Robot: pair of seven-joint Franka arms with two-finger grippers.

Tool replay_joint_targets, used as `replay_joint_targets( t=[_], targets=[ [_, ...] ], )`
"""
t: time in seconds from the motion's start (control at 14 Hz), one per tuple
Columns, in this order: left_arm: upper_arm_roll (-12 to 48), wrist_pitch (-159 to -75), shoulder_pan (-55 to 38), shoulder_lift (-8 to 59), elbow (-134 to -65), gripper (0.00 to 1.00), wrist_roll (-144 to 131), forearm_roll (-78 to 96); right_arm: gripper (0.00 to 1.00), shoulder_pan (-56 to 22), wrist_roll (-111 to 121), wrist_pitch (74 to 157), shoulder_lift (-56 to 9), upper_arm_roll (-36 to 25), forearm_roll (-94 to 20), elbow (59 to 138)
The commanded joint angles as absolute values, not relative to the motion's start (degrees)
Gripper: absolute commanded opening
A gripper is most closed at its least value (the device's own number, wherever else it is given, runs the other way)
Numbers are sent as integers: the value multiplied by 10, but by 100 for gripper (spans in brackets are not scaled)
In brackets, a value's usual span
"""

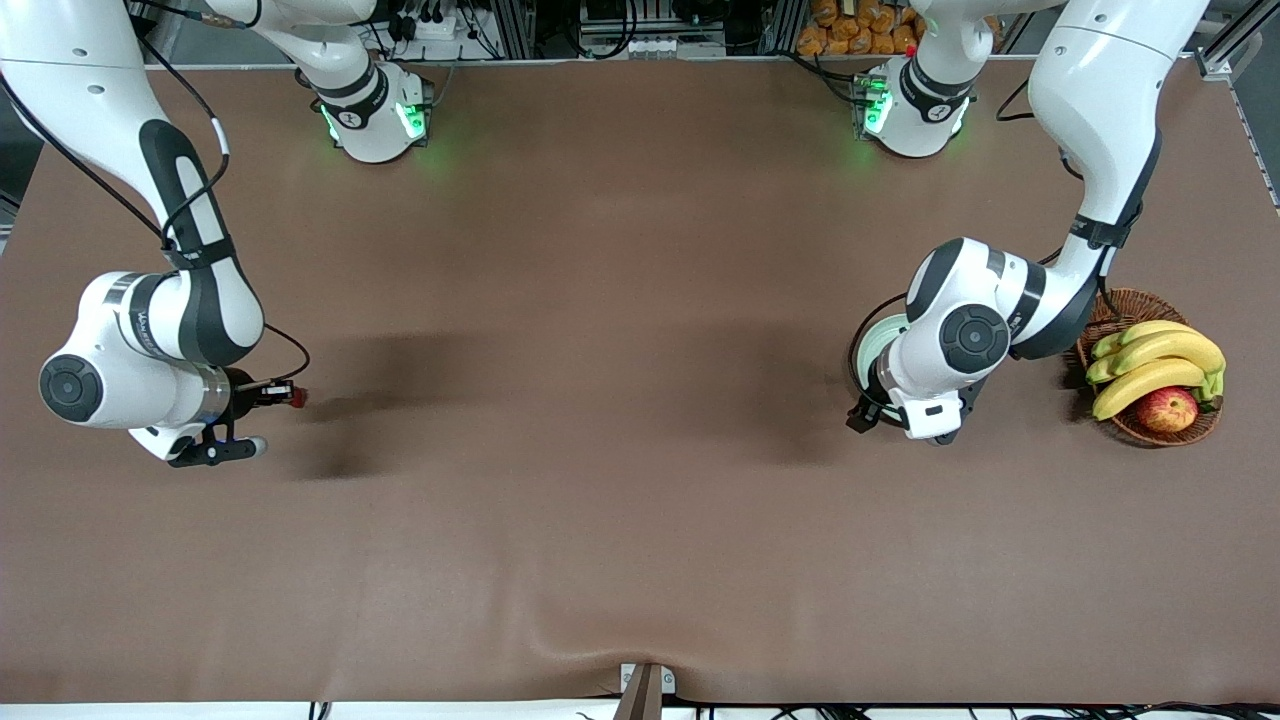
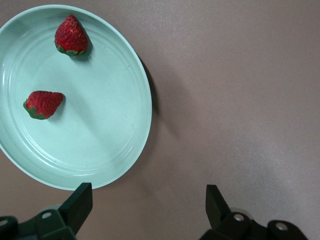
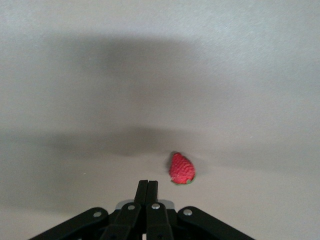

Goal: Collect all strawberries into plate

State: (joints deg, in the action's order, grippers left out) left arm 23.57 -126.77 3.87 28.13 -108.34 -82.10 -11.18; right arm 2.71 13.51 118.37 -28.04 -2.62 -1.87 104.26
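**Wrist views: 1 strawberry loose on the table, 2 already plated**

Item 1, loose strawberry: lies on the brown table near the right arm's end, just beside the tips of the right gripper and not between them. The fingers are pressed together with nothing in them. Judged light, soft and easily bruised, with a bumpy skin that should not slip much. Best taken across the broad red shoulders near the cap with a gentle squeeze; the fingers need to part first. In the front view it shows only as a red speck at the gripper's tip.

Items 2 and 3, plated strawberries: resting apart from each other inside the plate, toward the left arm's end of the table, beside the wicker basket.

Left gripper: hovers over the plate's edge and the bare table beside it, fingers wide apart, empty; this arm waits.

Hidden or unclear:
- Front view: the left arm covers nearly all of the plate; only a pale green arc shows, and both plated berries are out of sight.
- Left wrist view cuts off part of the plate's rim.
- The loose berry's underside cannot be seen.
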Motion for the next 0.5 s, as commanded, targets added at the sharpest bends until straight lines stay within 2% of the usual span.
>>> replay_joint_targets(
  t=[0.0, 0.07, 0.21, 0.43],
  targets=[
    [236, -1267, 36, 277, -1085, 100, -814, -115, 42, 41, 141, 1215, -293, -20, -5, 1044],
    [236, -1267, 36, 277, -1085, 100, -814, -115, 56, 42, 141, 1228, -298, -20, -5, 1046],
    [236, -1267, 32, 279, -1085, 100, -814, -115, 76, 47, 141, 1234, -304, -20, -5, 1047],
    [235, -1267, 30, 279, -1085, 100, -814, -116, 77, 55, 141, 1234, -314, -20, -5, 1047]
  ],
)
